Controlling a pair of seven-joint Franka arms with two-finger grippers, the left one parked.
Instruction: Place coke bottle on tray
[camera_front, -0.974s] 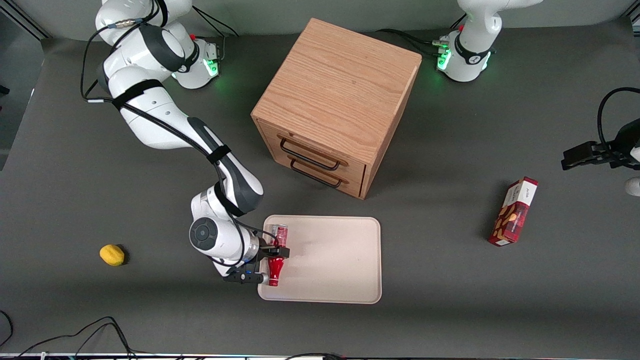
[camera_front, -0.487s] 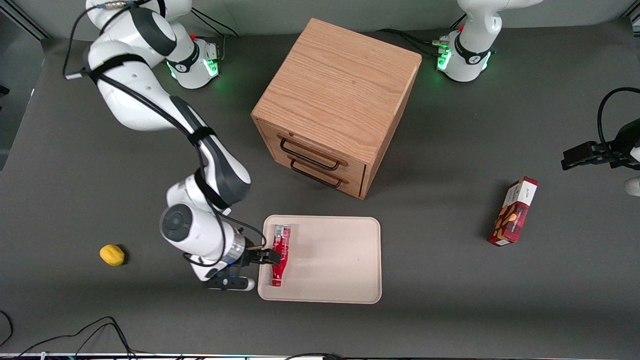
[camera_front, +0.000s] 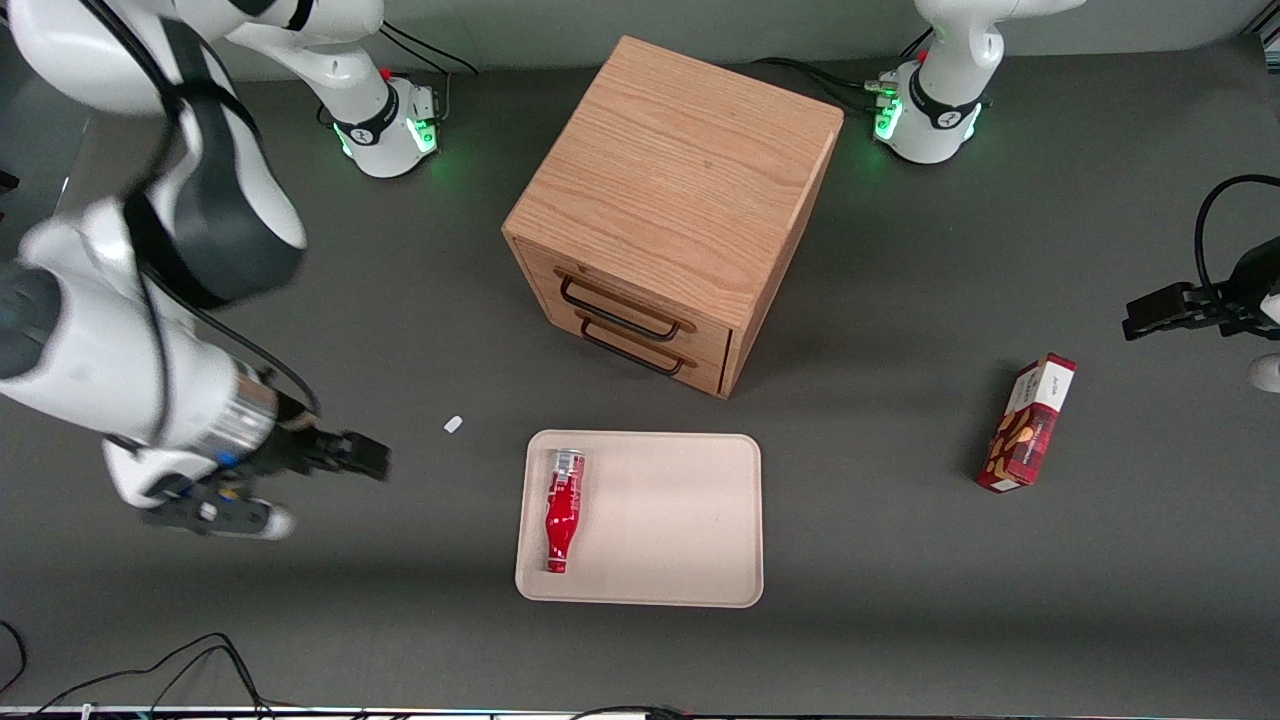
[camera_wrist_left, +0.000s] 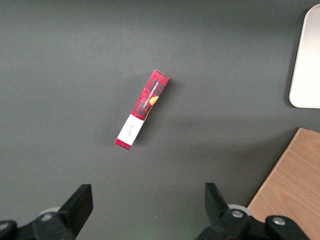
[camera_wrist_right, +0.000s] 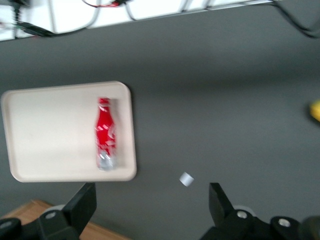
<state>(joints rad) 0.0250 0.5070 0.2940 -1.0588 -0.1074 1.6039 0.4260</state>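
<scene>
Front view: the coke bottle (camera_front: 560, 511) lies flat on the tray (camera_front: 680, 520), along its edge toward the working arm. The hand (camera_front: 365, 457) hangs well clear, holding nothing. Right wrist view: fingers (camera_wrist_right: 85, 200) spread apart above the counter (camera_wrist_right: 225, 100), bottle lying on the tray.

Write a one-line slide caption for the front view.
Coke bottle lies on its side on the tray; gripper, jaws empty, hangs toward the working arm's end.

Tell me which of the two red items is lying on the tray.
The coke bottle, on its side in the tray. The red snack box lies on the bare table toward the parked arm's end. The gripper, open, is off the tray.
</scene>
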